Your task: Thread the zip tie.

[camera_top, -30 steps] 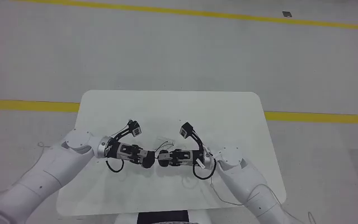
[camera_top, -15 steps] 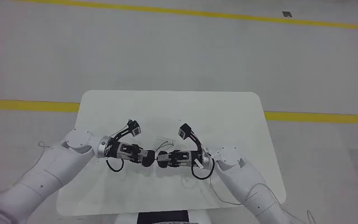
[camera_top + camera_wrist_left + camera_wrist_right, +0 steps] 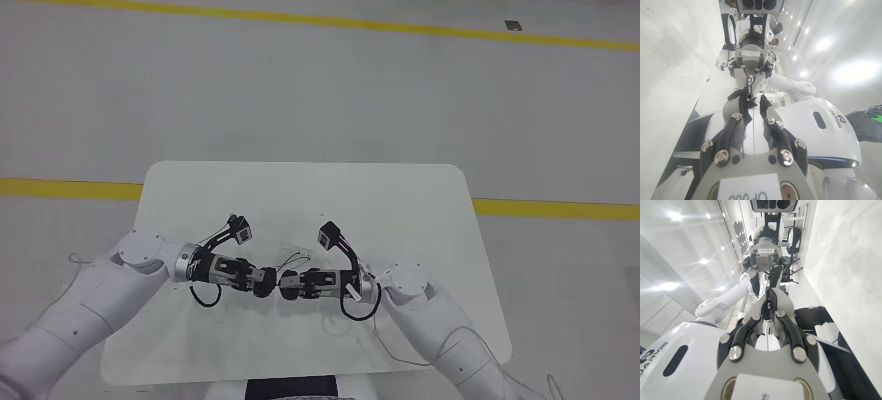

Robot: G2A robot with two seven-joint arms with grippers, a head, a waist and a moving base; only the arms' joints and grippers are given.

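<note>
Black zip tie (image 3: 772,303): long axis runs straight from gripper to gripper.
Right gripper (image 3: 771,291): fingers pinching zip tie.
Left gripper (image 3: 753,102): fingers spread.
Labels: white sticker (image 3: 765,250) on left wrist plate.

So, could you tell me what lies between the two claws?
The black zip tie runs from the right claw across the small gap to the left claw; both wrist views show it.

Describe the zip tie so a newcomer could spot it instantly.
Over the white table, the right gripper and left gripper meet tip to tip. The zip tie is the thin black strip pinched in the right gripper, running toward the left one; unlike the black finger covers, it is straight and narrow.
</note>
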